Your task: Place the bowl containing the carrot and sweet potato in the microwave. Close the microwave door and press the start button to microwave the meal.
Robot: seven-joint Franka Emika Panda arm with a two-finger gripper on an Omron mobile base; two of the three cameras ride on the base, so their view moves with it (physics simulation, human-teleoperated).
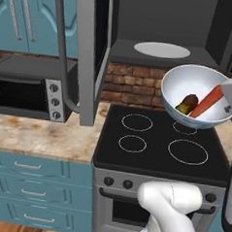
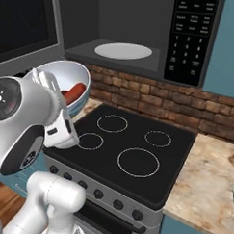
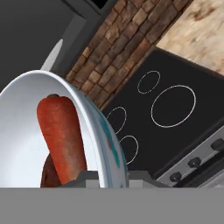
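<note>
gripper (image 3: 107,177) clamped on the bowl (image 1: 199,96) rim — bowl tilted above the stove (image 1: 160,140), holding carrot (image 1: 207,101) and sweet potato (image 1: 186,104).

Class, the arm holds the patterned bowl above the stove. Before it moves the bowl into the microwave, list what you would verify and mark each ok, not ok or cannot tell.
1. Gripper closed on the rim of the pale blue-white porcelain bowl: ok, bowl held in the air above the black stove.
2. Orange tapered carrot and dark brown sweet potato inside the bowl: ok.
3. Bowl level: not ok, it is tilted.
4. Grey-framed microwave door open: ok.
5. White round turntable plate in the dark grey microwave bare: ok.
6. Clearance between bowl and cavity opening: cannot tell.
</note>
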